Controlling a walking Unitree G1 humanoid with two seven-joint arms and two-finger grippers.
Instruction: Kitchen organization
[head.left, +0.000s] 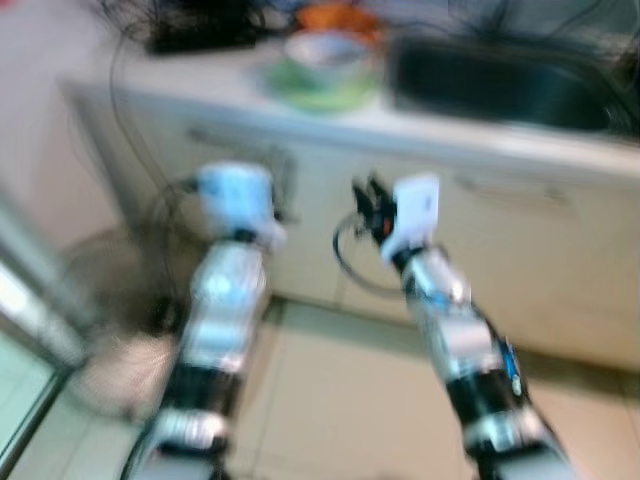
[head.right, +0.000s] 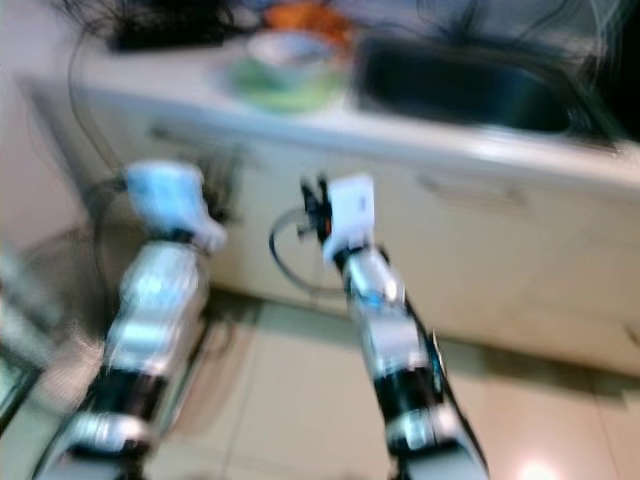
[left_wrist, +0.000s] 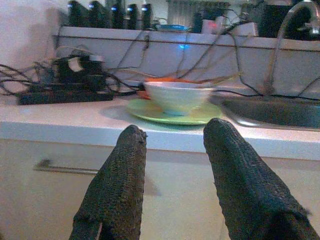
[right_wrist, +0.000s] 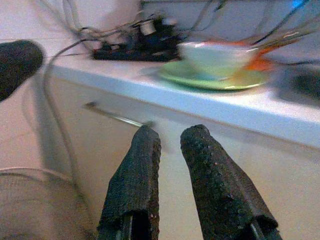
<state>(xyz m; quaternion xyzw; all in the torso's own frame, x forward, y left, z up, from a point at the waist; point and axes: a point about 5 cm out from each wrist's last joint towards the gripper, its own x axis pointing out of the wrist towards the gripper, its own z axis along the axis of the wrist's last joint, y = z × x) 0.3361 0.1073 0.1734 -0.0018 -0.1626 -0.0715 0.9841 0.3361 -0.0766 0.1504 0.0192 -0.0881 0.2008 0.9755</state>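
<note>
The head views are blurred. A pale bowl sits on a green plate on the white counter, left of a dark sink. An orange dish lies behind the bowl. Both arms are raised in front of the cabinet, a little above counter height. My left gripper is open with nothing between its fingers and points at the bowl and plate. My right gripper has a narrow gap between its fingers and holds nothing. It faces the cabinet front, with the bowl further ahead.
A black power strip with tangled cables lies at the counter's left end. A faucet rises over the sink. The cabinet front has a drawer handle. Beige floor tiles lie below, with a blurred grey object at the left.
</note>
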